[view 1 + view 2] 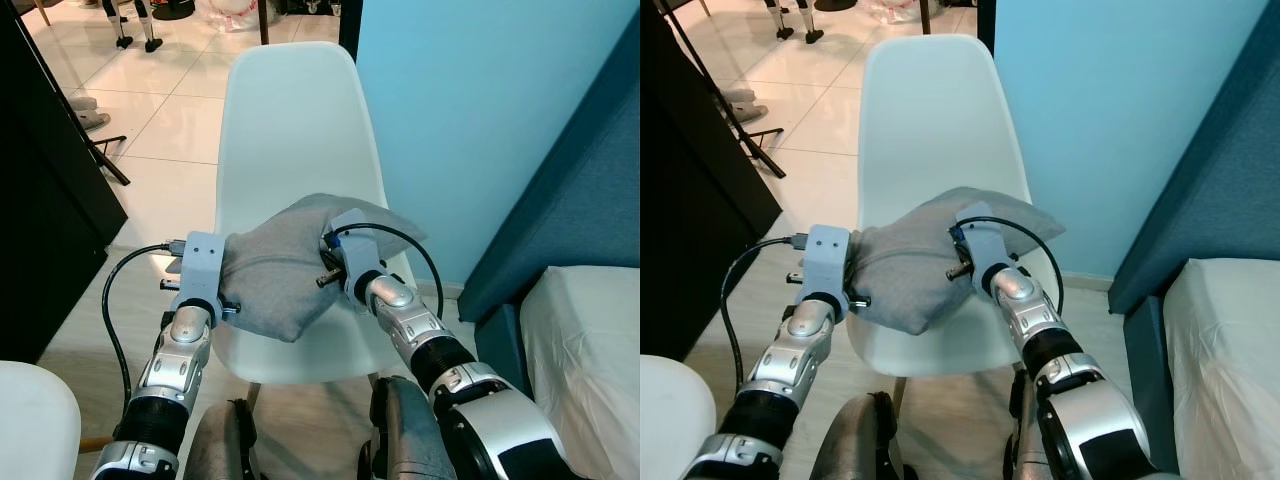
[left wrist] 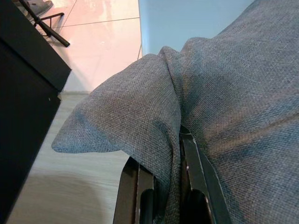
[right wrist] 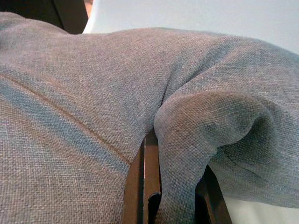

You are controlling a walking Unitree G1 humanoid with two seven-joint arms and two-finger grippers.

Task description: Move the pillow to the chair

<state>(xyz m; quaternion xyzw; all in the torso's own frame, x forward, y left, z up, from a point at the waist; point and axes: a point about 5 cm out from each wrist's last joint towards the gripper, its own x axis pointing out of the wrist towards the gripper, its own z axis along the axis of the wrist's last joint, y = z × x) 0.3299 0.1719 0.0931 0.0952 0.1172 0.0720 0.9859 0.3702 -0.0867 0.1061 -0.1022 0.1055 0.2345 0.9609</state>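
A grey fabric pillow (image 1: pixel 285 265) is held just over the seat of a white plastic chair (image 1: pixel 295 120) straight ahead. My left gripper (image 1: pixel 222 290) is shut on the pillow's left edge, and my right gripper (image 1: pixel 322 262) is shut on its right edge. In the left wrist view a fold of the pillow (image 2: pixel 219 93) is pinched between the black fingers (image 2: pixel 194 168). The right wrist view shows another fold of the pillow (image 3: pixel 70 107) squeezed between that gripper's fingers (image 3: pixel 150 163). Whether the pillow rests on the seat or hangs just above it I cannot tell.
A light blue wall (image 1: pixel 480 110) stands to the right of the chair. A dark blue headboard (image 1: pixel 580 200) and a white bed (image 1: pixel 590 350) are at the right. Black furniture (image 1: pixel 45 200) lines the left side, with a tiled floor (image 1: pixel 150 110) beyond. Another white seat (image 1: pixel 30 420) is at the near left.
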